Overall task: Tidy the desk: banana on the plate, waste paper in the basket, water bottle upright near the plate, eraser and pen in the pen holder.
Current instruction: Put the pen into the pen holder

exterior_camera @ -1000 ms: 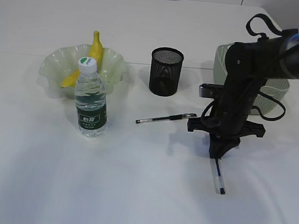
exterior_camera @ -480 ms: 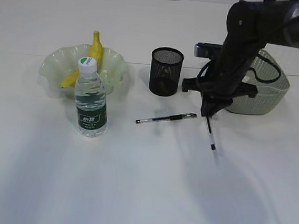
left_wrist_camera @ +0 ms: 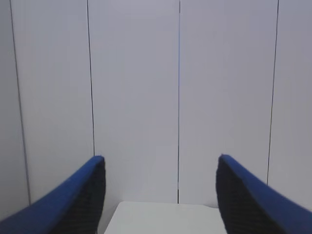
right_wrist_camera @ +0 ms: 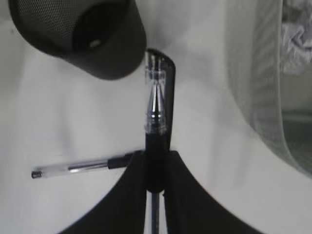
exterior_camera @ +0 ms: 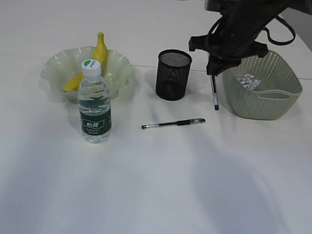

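Observation:
My right gripper (exterior_camera: 214, 72) (right_wrist_camera: 156, 153) is shut on a pen (exterior_camera: 215, 94) (right_wrist_camera: 157, 109), which hangs tip-down in the air between the black mesh pen holder (exterior_camera: 173, 74) (right_wrist_camera: 58, 29) and the green basket (exterior_camera: 261, 88). Another pen (exterior_camera: 173, 123) (right_wrist_camera: 78, 167) lies on the desk in front of the holder. The waste paper (exterior_camera: 249, 80) sits inside the basket. On the ruffled plate (exterior_camera: 58, 68) lies the banana (exterior_camera: 100, 51), and the water bottle (exterior_camera: 95, 104) stands upright in front of it. The eraser is not visible. My left gripper (left_wrist_camera: 161, 157) is open, facing a wall.
The white desk (exterior_camera: 148, 194) stretches bare toward the front. The basket's wall (right_wrist_camera: 263, 87) is close on the right of the held pen, and the holder's rim is just up and left of its tip.
The right arm has risen and swung from the desk's front right toward the back, carrying the pen up off the surface to beside the pen holder. The left gripper has not changed.

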`<act>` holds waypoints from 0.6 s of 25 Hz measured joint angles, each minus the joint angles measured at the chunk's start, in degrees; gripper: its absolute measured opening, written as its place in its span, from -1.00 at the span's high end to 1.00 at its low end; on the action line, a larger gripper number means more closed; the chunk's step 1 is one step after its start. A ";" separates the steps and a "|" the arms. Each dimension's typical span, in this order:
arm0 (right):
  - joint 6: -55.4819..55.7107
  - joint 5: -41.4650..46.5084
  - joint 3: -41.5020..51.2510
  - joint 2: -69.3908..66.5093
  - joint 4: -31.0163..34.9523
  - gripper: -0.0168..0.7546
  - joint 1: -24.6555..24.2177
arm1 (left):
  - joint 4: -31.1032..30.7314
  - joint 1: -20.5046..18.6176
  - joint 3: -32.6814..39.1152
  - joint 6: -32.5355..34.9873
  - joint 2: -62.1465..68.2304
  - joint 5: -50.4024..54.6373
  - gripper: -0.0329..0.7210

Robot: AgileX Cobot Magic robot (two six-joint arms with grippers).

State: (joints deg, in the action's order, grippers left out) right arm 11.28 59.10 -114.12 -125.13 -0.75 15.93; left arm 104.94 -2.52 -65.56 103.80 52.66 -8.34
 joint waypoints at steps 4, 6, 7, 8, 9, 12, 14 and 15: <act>-1.32 -3.52 -1.98 0.00 -0.05 0.82 0.00 | 0.00 0.00 0.00 0.00 0.00 0.00 -0.41; -2.37 -5.65 -2.27 0.00 -0.05 0.82 0.00 | 0.00 0.00 0.00 0.00 0.00 0.00 -0.40; -2.78 -7.03 -2.27 0.00 -0.05 0.82 0.00 | 0.00 0.00 0.00 0.00 0.00 0.00 -0.40; -3.02 -8.51 -2.27 0.00 -0.15 0.82 0.00 | 0.00 0.00 0.00 0.00 0.00 0.00 -0.39; -3.32 -9.89 -2.27 0.00 -0.14 0.82 0.00 | 0.00 0.00 0.00 0.00 0.00 0.00 -0.39; -3.59 -15.60 -2.27 0.00 -0.14 0.82 0.00 | 0.00 0.00 0.00 0.00 0.00 0.00 -0.39; -3.78 -19.31 -2.27 0.00 -0.14 0.82 0.00 | 0.00 0.00 0.00 0.00 0.00 0.00 -0.38; -3.81 -21.28 -2.27 0.00 -0.14 0.82 0.00 | 0.00 0.00 0.00 0.00 0.00 0.00 -0.37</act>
State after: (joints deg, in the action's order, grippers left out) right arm 7.47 37.81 -116.38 -125.13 -0.89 15.93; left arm 104.94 -2.52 -65.56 103.80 52.66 -8.34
